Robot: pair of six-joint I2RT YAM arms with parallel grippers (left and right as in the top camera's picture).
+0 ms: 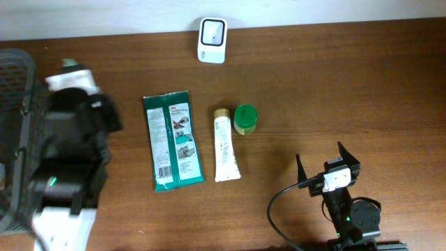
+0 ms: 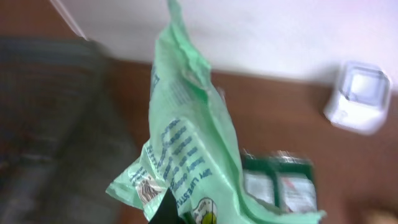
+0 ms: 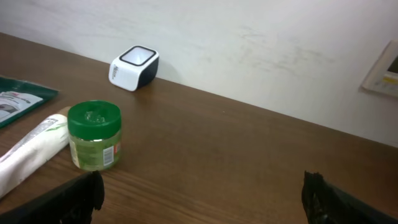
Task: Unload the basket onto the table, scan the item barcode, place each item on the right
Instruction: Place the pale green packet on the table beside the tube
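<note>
The left gripper [image 2: 166, 210] is clenched on the lower edge of a light green pouch [image 2: 193, 124]. The pouch stands up out of the gripper, crumpled and twisted, with printed text on its face and its top corner rising toward the wall. One dark fingertip shows just under it in the left wrist view. That view is blurred, and no barcode can be made out on the pouch.

The pouch is held above the surface [image 1: 334, 84], well to the left of the scanner [image 1: 212, 40] and nearer the robot than it. It is close to the dark mesh basket [image 1: 17, 77] at the left edge.

The scanner is white with a dark window and sits at the far edge of the surface by the wall. On the robot's side of the scanner lie three things:
- A flat dark green packet [image 1: 173, 139], a little to its left.
- A white tube [image 1: 225, 150], almost straight in front of it.
- A green-lidded jar [image 1: 245, 118], slightly to its right and just beside the tube's cap end. Whether the two touch I cannot tell.

The right gripper [image 1: 322, 166] is released, its fingers spread wide. It is well to the right of the scanner, at the near edge of the surface.
</note>
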